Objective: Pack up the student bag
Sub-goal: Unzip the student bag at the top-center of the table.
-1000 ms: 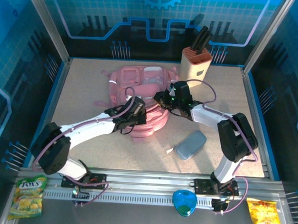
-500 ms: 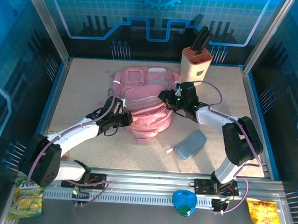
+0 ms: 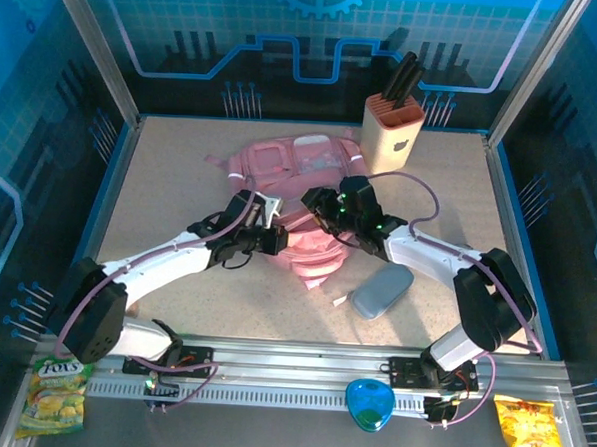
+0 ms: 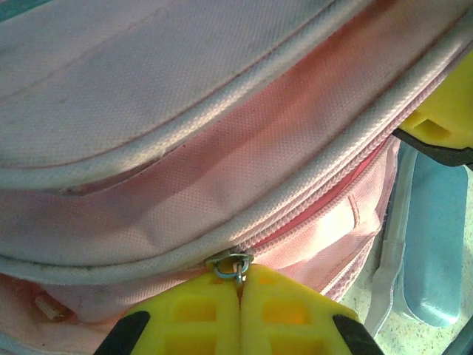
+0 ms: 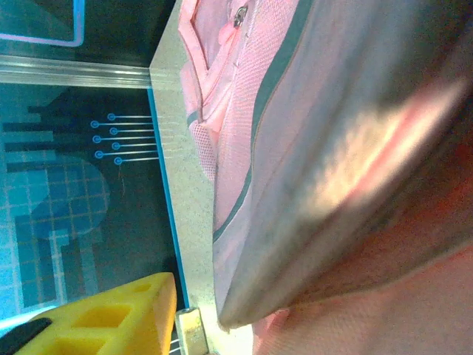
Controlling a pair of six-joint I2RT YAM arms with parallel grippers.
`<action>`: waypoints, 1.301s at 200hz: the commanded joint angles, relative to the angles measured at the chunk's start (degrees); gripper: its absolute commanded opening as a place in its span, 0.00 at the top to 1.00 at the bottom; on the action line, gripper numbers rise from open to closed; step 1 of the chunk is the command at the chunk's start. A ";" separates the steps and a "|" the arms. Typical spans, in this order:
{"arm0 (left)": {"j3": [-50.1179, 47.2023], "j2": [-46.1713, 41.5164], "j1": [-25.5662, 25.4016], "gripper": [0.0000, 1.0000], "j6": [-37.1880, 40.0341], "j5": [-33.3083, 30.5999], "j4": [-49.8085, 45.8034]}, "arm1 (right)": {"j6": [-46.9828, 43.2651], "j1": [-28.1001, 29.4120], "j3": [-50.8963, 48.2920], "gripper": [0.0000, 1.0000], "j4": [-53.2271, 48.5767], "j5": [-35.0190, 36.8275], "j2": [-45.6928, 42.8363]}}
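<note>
The student bag point(image 3: 294, 165), a soft pink backpack, lies at the middle back of the table with its near part bunched up between my two grippers. My left gripper point(image 3: 276, 239) is at the bag's near left side. In the left wrist view its yellow fingers point(image 4: 194, 310) are shut on the metal zipper pull point(image 4: 230, 265) of a half-open pink zip. My right gripper point(image 3: 315, 205) is pressed into the bag from the right and is closing on a raised fold of fabric point(image 5: 347, 185). One of its yellow fingers point(image 5: 111, 319) shows; the other is hidden behind the fabric.
A grey-blue pencil case point(image 3: 382, 290) lies on the table just right of the bag's near end. A wooden knife block point(image 3: 393, 130) stands at the back right. Snack bags point(image 3: 53, 392) point(image 3: 531, 433) and a blue case point(image 3: 369, 404) lie off the table's front edge.
My left gripper has moved left and then back with the zipper pull. My right gripper has shifted slightly nearer, and the bag's near part has bunched up between them.
</note>
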 commanded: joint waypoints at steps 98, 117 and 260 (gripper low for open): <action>-3.78 -3.41 3.69 1.00 5.35 -2.24 -1.08 | -7.58 -2.19 2.25 0.86 -4.26 4.20 -3.35; -5.18 -3.72 5.36 1.00 4.82 -2.88 -1.02 | -9.11 -3.01 2.97 0.86 -4.82 2.44 -3.56; 7.07 11.04 23.85 1.00 -0.75 3.83 -1.07 | -13.12 -3.56 4.59 0.87 -4.46 -5.48 -2.54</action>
